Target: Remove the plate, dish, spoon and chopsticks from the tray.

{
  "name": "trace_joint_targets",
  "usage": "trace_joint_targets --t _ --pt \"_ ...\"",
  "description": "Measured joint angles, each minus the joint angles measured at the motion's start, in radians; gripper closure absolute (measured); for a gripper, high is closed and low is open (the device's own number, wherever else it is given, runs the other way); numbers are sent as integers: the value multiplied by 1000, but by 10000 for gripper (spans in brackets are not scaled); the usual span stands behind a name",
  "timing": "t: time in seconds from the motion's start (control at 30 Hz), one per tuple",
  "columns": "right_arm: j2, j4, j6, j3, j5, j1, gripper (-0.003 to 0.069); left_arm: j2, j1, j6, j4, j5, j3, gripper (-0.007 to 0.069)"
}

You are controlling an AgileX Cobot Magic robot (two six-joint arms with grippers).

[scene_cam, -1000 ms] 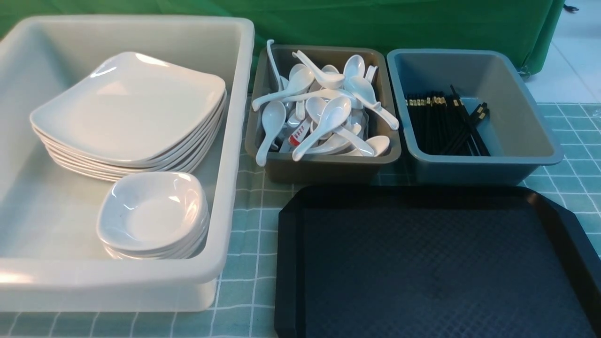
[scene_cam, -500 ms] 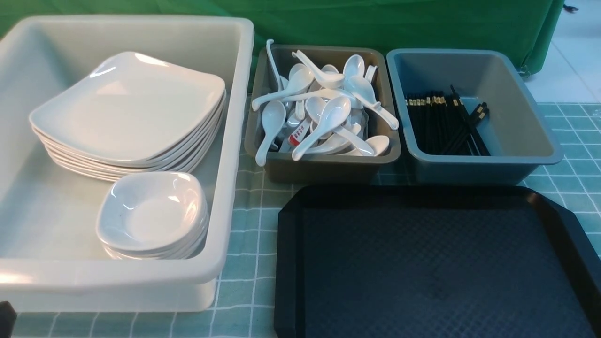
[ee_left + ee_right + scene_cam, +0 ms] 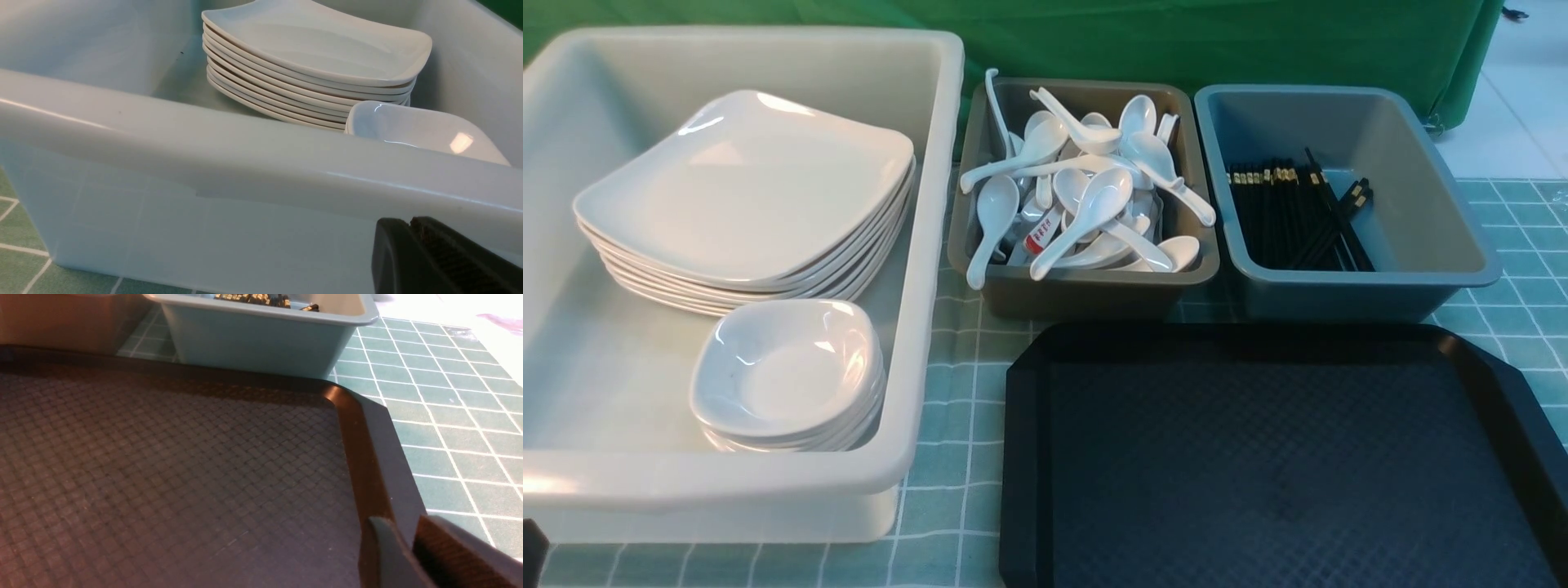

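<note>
Black rubber-ribbed fingers of the left gripper [image 3: 412,245] appear pressed together on nothing outside the white tub [image 3: 923,245]; the right gripper [image 3: 402,551] is part open and empty above the tray's rim. The black tray [image 3: 1021,457], at 5 o'clock in the front view, is bare. By this evidence the clearing is done, and both arms are already drawn back. Plates [image 3: 743,188], about seven stacked, and some four dishes [image 3: 784,367] sit in the tub; spoons [image 3: 1086,196], too tangled to count, fill the brown bin [image 3: 1094,294] at 12 o'clock; chopsticks [image 3: 1290,212] lie in the blue bin [image 3: 1421,196]
</note>
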Motion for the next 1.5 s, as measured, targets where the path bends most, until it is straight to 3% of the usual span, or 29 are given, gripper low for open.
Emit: trace_joint_targets --t 1.5 --pt "0 0 1 0 0 0 447 0 0 11 2 -3 0 607"
